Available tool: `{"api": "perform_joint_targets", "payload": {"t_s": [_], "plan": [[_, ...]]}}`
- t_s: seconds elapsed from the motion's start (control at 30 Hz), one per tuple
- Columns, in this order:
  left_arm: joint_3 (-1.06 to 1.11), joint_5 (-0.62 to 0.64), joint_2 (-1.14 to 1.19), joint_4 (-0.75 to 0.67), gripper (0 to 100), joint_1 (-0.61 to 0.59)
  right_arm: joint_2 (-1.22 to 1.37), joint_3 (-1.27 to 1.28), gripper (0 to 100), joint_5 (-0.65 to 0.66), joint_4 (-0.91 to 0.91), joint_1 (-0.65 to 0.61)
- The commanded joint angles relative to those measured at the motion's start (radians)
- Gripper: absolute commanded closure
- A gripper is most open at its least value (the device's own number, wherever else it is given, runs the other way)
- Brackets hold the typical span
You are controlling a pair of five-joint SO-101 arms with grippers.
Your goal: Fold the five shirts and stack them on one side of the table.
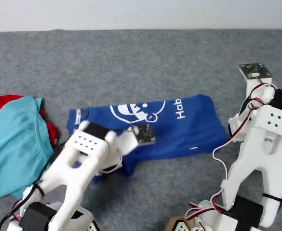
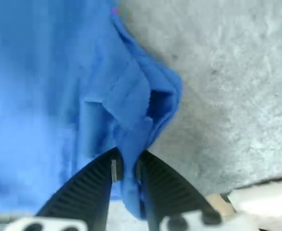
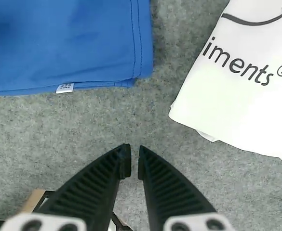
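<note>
Blue shirt: the blue shirt (image 1: pixel 179 125) lies flat across the middle of the high view, partly folded into a band, with its lower-left corner bunched.
Left hand: the left hand (image 2: pixel 127 161) is clamped on a bunched fold of the blue shirt's edge. In the high view this arm reaches in from the lower left.
Right hand: the right hand (image 3: pixel 131 156) holds nothing, its fingers almost together, and hangs over bare bench (image 1: pixel 131 57) near the blue shirt's hem.
Other shirts: a teal shirt (image 1: pixel 13 144) lies loose on a red shirt (image 1: pixel 1 103) at the left edge of the high view, both unfolded. A folded white shirt (image 3: pixel 242 86) lies just beside the blue shirt's corner, with a strip of bench between them.
Risk: the left hand's grip takes in only a thin pinch of cloth, so a quick pull could slip it free, or drag the whole shirt and undo the fold already made. With the right hand not pinning the far end, the shirt would likely slide rather than crease.
Risk two: a wide sweep to the left could catch the teal shirt and tangle the pile.
Writing: a white print (image 1: pixel 138 111) of a drawing plus letters runs over the blue shirt. A small white tag (image 3: pixel 65 87) sits at its hem — too small to read. The white shirt carries dark lettering, cut off at the frame edge.
</note>
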Motion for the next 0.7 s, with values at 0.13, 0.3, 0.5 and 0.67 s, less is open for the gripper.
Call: {"api": "perform_joint_targets", "payload": {"t_s": [0.13,0.3,0.5,0.67], "plan": [[-0.15,-0.009,-0.012,-0.012,99,-0.005,-0.047,-0.014,95.7,0.012,0.039,0.01],[-0.159,-0.009,0.072,-0.092,99,-0.005,-0.047,-0.014,95.7,0.012,0.041,0.008],[-0.16,-0.014,0.172,-0.104,99,-0.015,-0.047,-0.014,95.7,0.012,0.041,0.012],[-0.157,-0.06,0.103,0.005,99,-0.006,-0.047,-0.014,95.7,0.012,0.041,0.01]]}}
